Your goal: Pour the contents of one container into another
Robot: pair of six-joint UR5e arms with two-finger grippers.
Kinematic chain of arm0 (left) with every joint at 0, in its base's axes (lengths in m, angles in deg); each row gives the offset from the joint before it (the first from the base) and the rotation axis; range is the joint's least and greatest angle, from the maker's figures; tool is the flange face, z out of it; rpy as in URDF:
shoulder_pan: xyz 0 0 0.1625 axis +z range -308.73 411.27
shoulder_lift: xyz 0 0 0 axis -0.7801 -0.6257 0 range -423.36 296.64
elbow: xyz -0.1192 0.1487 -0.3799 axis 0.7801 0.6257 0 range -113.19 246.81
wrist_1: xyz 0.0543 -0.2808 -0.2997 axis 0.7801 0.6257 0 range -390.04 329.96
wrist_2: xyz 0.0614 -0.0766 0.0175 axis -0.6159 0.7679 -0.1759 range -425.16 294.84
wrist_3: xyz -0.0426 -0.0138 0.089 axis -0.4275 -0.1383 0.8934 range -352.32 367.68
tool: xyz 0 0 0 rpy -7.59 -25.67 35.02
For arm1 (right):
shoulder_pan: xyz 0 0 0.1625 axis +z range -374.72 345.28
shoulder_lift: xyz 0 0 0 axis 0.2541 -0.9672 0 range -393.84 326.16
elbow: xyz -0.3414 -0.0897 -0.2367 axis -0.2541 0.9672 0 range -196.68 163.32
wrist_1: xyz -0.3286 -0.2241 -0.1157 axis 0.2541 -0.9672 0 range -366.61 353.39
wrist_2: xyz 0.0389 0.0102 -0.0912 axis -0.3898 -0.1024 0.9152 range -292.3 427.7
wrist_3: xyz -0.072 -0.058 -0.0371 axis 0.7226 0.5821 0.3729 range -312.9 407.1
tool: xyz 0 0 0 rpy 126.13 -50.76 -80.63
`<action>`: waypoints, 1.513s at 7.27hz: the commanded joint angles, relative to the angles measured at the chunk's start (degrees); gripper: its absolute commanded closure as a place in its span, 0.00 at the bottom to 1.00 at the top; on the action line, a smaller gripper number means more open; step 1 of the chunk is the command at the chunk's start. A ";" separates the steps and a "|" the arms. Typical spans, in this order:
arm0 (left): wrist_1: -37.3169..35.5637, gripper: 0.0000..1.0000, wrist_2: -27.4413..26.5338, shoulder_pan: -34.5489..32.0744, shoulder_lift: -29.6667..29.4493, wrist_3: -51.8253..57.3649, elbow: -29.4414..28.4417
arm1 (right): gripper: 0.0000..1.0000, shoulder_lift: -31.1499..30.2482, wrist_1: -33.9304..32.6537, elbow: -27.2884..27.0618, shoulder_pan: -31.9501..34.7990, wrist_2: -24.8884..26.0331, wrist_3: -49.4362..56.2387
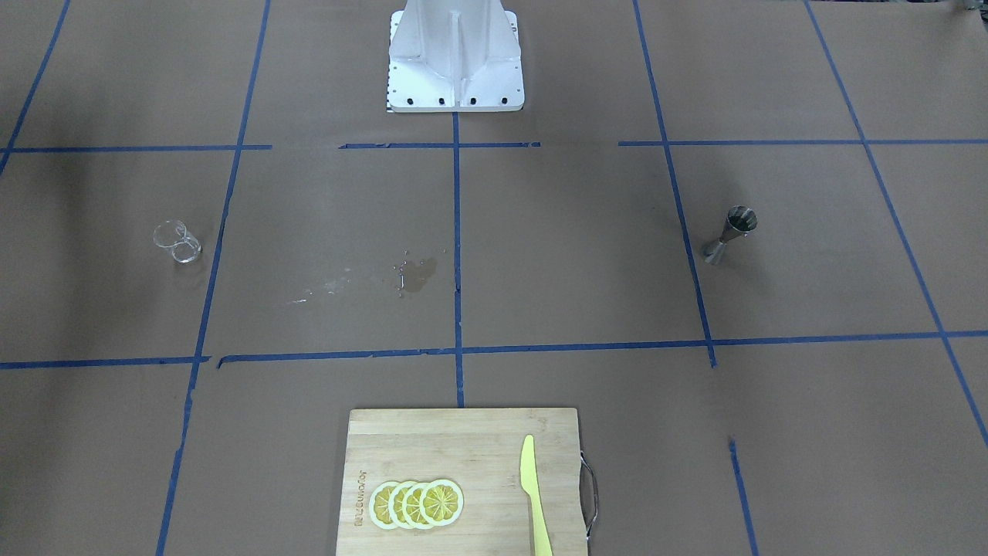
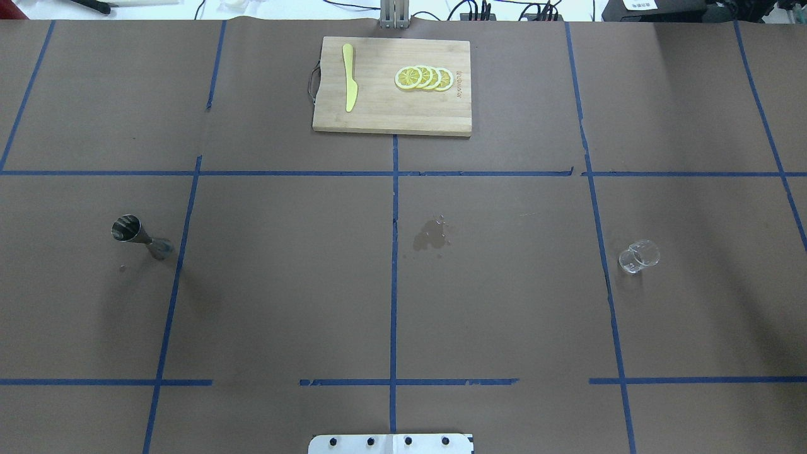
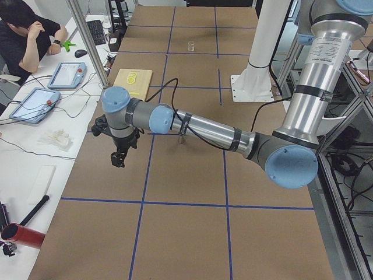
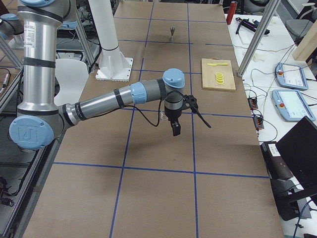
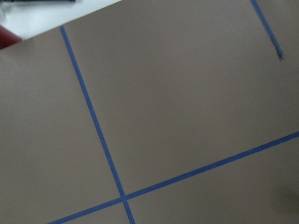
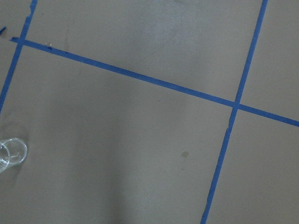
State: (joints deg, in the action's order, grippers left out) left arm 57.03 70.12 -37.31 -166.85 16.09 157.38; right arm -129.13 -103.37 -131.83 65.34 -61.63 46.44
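Fingers of the left gripper (image 3: 118, 158) point down, clear of the counter (image 2: 284, 284); they are spread. The steel jigger (image 2: 142, 236) stands upright on the robot's left. A wet patch (image 2: 432, 234) marks the centre; beyond it a cutting board (image 2: 378, 110) carries a yellow knife (image 2: 348, 85) and lemon slices (image 2: 423, 78). The glass cup (image 2: 638, 256) stands upright on the right. The right gripper (image 4: 176, 130) hangs above the counter, fingers likewise spread.
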 commanded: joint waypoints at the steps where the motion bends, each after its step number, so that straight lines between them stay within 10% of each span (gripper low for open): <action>1: 1.88 0.00 4.28 -3.43 6.61 -0.15 0.56 | 0.00 1.76 0.08 0.98 0.98 0.21 -3.77; 11: 13.39 0.00 -0.64 -2.91 14.10 -8.24 -1.10 | 0.00 1.95 4.34 15.99 8.62 -5.93 -5.39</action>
State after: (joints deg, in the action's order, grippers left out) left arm 69.19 69.48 -40.24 -152.87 8.37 156.63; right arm -126.93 -102.39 -118.42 73.69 -67.29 41.10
